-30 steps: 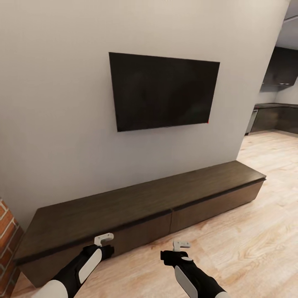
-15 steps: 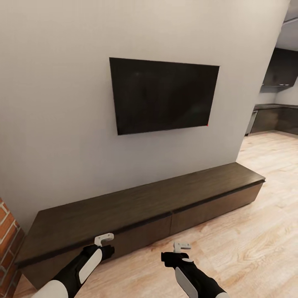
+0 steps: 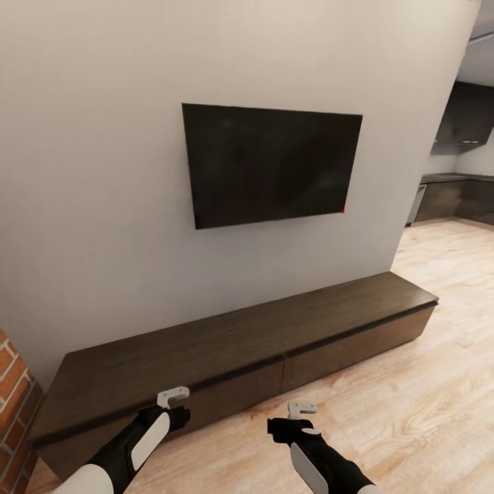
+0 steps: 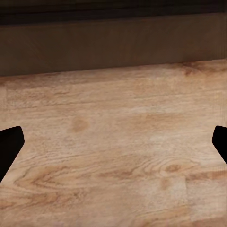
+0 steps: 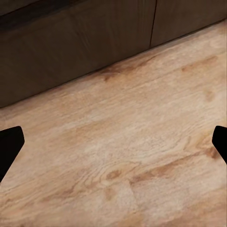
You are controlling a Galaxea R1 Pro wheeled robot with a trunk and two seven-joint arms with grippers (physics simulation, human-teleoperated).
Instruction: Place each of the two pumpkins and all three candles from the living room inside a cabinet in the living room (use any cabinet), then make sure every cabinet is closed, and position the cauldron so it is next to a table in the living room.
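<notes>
I see the long dark cabinet point(image 3: 233, 357) against the grey wall, just past my two jaws. Its drawer fronts are all shut. A black TV point(image 3: 271, 165) hangs on the wall above it. My left jaws point(image 3: 173, 396) hang over the wood floor point(image 3: 425, 405), right in front of the cabinet's left drawer. They are spread wide and hold nothing. My right jaws point(image 3: 300, 408) hang over the floor too, a little back from the line between two drawers. They are wide and empty as well. A bit of red brick point(image 3: 12, 384) is close by, to the left of my left jaws.
</notes>
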